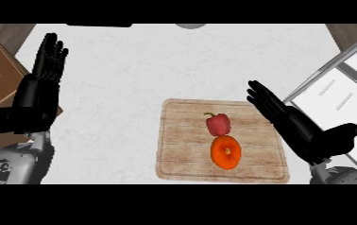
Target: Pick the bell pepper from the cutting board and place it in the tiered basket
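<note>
Right hand (296, 122) hovers open beside the cutting board (182, 139), fingers straight, holding nothing, apart from the bell pepper (219, 123).

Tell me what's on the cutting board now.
A red bell pepper and an orange round item lie on the cutting board. The right hand covers its right edge.

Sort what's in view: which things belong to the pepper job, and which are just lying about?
For the job:
red bell pepper on the cutting board
tiered basket at the right edge
right hand, open beside the board

Lying about:
round orange item on the board, right beside the pepper
brown wooden thing at the left edge
left hand, resting open at the left
</note>
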Robot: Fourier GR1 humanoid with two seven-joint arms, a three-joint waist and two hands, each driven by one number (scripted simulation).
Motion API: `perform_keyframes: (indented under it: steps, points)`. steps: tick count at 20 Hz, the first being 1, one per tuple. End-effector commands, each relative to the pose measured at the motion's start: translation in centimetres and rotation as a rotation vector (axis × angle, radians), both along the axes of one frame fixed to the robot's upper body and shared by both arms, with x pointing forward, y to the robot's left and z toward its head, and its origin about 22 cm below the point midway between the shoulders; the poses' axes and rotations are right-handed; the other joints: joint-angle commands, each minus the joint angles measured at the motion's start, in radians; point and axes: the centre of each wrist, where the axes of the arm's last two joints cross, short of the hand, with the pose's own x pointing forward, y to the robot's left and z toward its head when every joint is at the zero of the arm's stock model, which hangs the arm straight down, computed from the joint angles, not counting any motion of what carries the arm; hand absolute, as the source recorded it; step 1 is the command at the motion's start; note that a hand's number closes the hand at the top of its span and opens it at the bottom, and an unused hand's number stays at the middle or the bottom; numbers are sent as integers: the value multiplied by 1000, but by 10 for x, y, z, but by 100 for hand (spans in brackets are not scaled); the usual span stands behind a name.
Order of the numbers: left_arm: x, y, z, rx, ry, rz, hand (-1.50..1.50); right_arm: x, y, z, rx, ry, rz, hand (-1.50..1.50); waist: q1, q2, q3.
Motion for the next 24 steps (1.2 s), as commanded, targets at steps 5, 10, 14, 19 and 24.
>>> perform_keyframes:
  steps: [5, 10, 14, 19, 24]
  points:
    - [-7, 45, -43, 191, 185, 132, 0, 11, 23, 12, 104, -202, -375, 150, -36, 6, 16]
    - [-24, 53, -61, 186, 299, 155, 0, -13, -49, -38, -199, -60, -960, -150, -93, 1, 10]
    - [-21, 42, -59, 190, 313, 115, 0, -47, 8, -37, -193, -164, -1044, -150, -53, -6, 13]
    - [-24, 32, -66, 200, 322, 97, 0, -75, -1, 3, -441, -79, -842, -150, -41, -6, 11]
    - [-12, 39, -57, 193, 304, 83, 0, -58, -11, 42, -751, 27, -635, -150, -18, 1, 7]
